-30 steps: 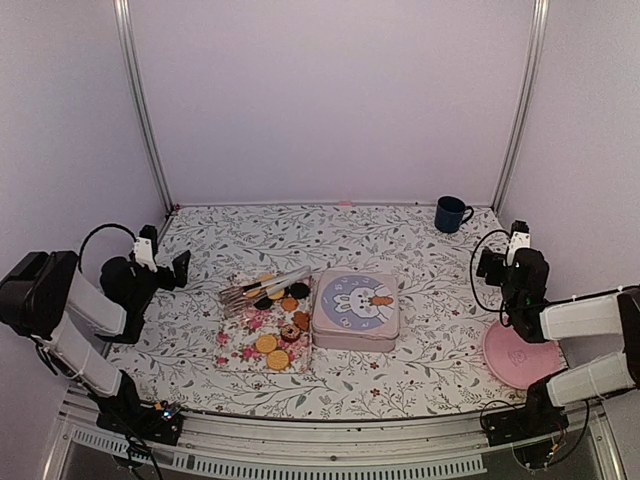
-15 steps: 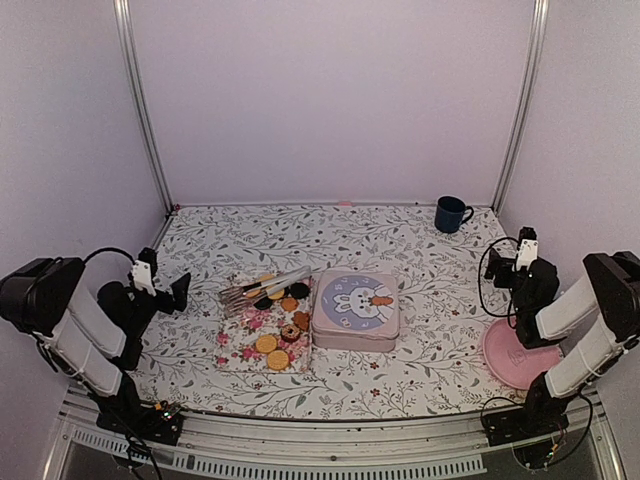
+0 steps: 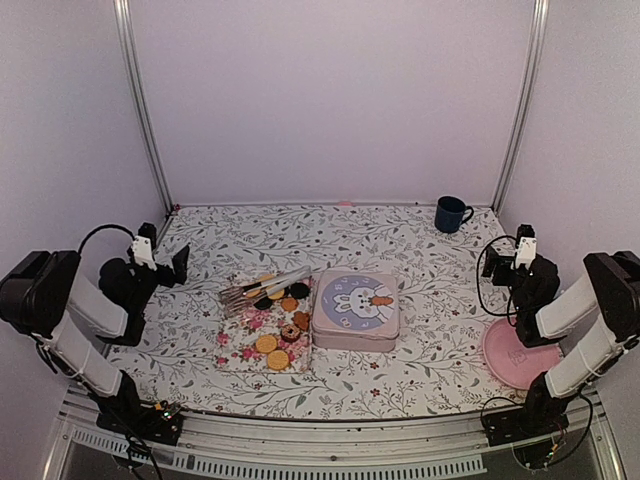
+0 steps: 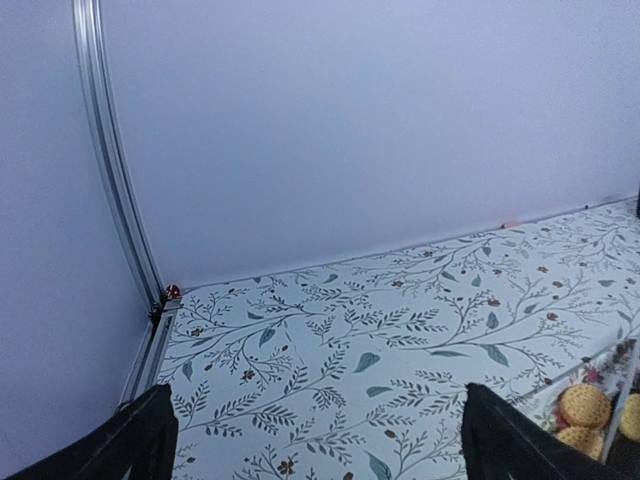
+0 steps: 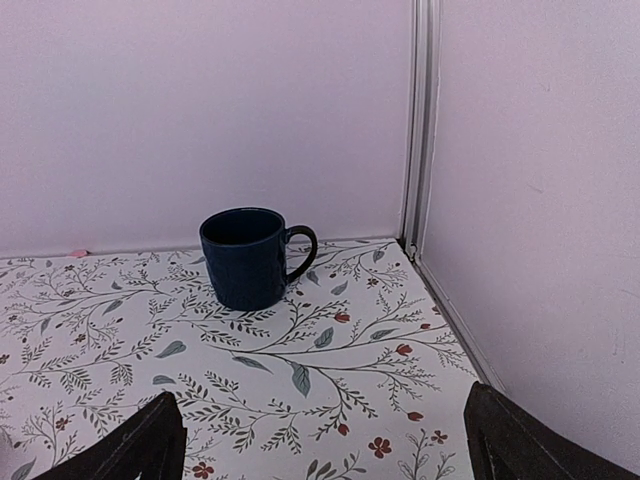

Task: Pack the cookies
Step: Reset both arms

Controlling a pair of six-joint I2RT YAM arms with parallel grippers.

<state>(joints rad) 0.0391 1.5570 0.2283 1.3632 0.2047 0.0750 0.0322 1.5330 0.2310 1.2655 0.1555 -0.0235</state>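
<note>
The cookies (image 3: 277, 330) lie loose on a flowered cloth (image 3: 238, 345) near the middle of the bench (image 3: 420, 250), just left of a shut tin (image 3: 356, 308) with a rabbit on its lid. A few forks (image 3: 262, 285) lie across the cloth's far end. The left claw (image 4: 318, 445) hangs wide open and empty at the left side. The right claw (image 5: 330, 440), just as wide and empty, faces a dark blue mug (image 5: 243, 258), with a pink plate (image 3: 520, 355) below its arm.
</note>
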